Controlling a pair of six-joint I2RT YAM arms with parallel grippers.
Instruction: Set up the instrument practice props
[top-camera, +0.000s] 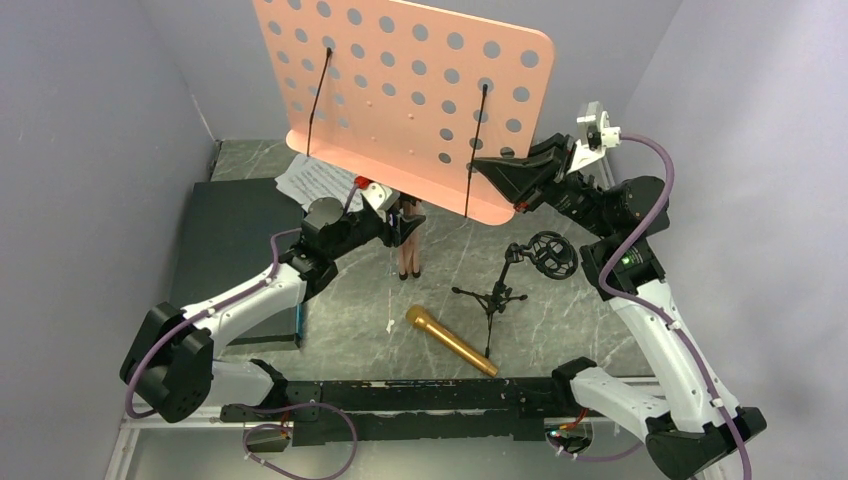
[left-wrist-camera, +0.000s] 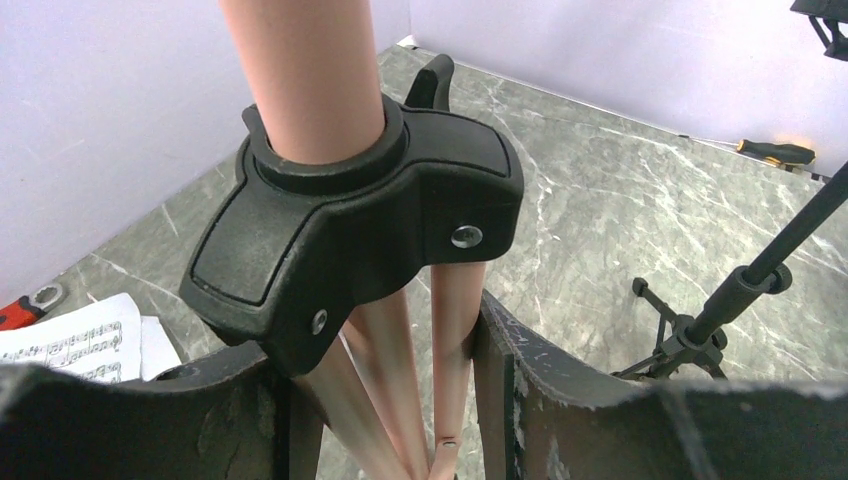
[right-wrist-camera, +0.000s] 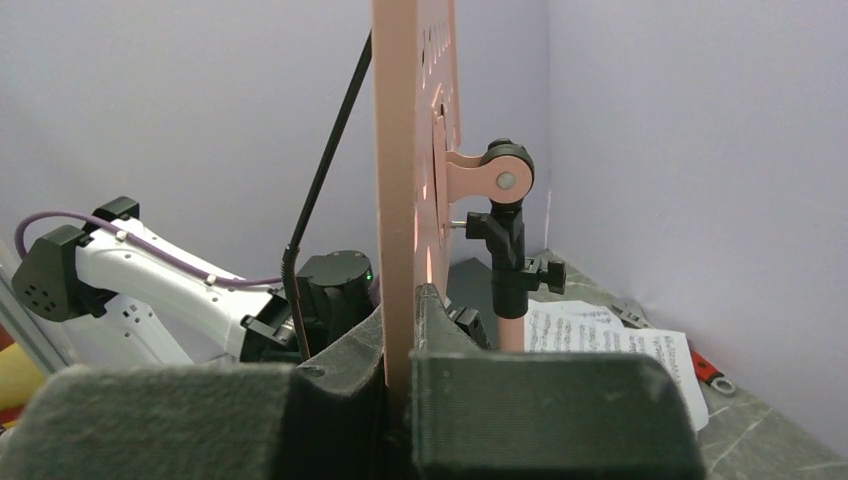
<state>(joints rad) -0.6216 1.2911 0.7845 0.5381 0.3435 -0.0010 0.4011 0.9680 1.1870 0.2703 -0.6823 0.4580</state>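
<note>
The pink perforated music stand (top-camera: 400, 90) stands upright at the back, its tripod legs (left-wrist-camera: 400, 370) folded together under a black hub (left-wrist-camera: 350, 220). My left gripper (top-camera: 405, 222) is shut on the folded legs (top-camera: 408, 255). My right gripper (top-camera: 490, 170) is shut on the lower right edge of the pink desk plate (right-wrist-camera: 410, 150). White sheet-music pages (top-camera: 318, 180) lie behind the left arm, also seen in the right wrist view (right-wrist-camera: 610, 345). The gold microphone (top-camera: 450, 341) lies on the table in front. The small black tripod mic stand (top-camera: 500, 290) stands upright at the right.
A dark flat rectangular case (top-camera: 235, 230) lies at the left under the left arm. A yellow-handled screwdriver (left-wrist-camera: 775, 152) lies by the far wall. A red-handled tool (right-wrist-camera: 705, 368) lies beside the pages. Purple walls close in on three sides.
</note>
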